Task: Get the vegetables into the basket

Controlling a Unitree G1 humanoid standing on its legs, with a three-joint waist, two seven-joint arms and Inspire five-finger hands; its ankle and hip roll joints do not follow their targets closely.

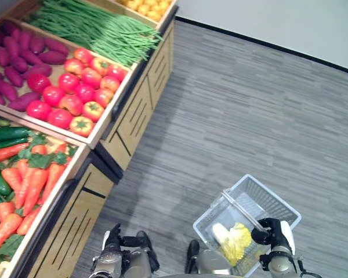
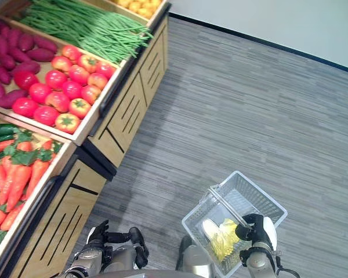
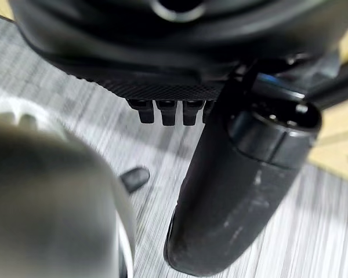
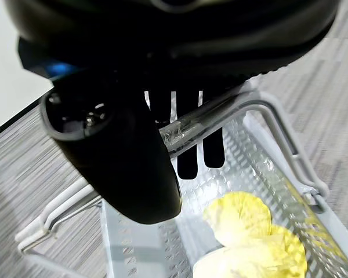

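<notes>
Nearest to us, at the lower right, we record the right hand (image 2: 256, 229) with its fingers (image 4: 187, 162) and thumb curled round the handle (image 4: 220, 116) of the light grey plastic basket (image 1: 272, 200). The basket hangs over the grey floor (image 1: 249, 104), well apart from the display stand. Inside it we note a yellow-green leafy cabbage (image 1: 236, 242) with a pale stalk end, lying toward the near corner.

At the lower left, the left hand (image 1: 140, 240) hangs low beside the wooden stand (image 1: 133, 121). In its own wrist view we see fingers (image 3: 162, 111) spread open, with only short ends showing past the palm, and nothing held between them and the thumb.

Moving outward along the stand, the nearest bin holds orange carrots (image 1: 32, 185) with green tops, and dark green cucumbers (image 1: 6, 134) lie beyond them. The next bin carries red and orange tomatoes (image 1: 75, 92) on the aisle side and purple sweet potatoes (image 1: 23, 63) on the far side. Beyond that, we find a heap of green beans (image 1: 98, 29). At the farthest end a bin of yellow produce (image 1: 148, 7) shows; we cannot tell its kind.
</notes>
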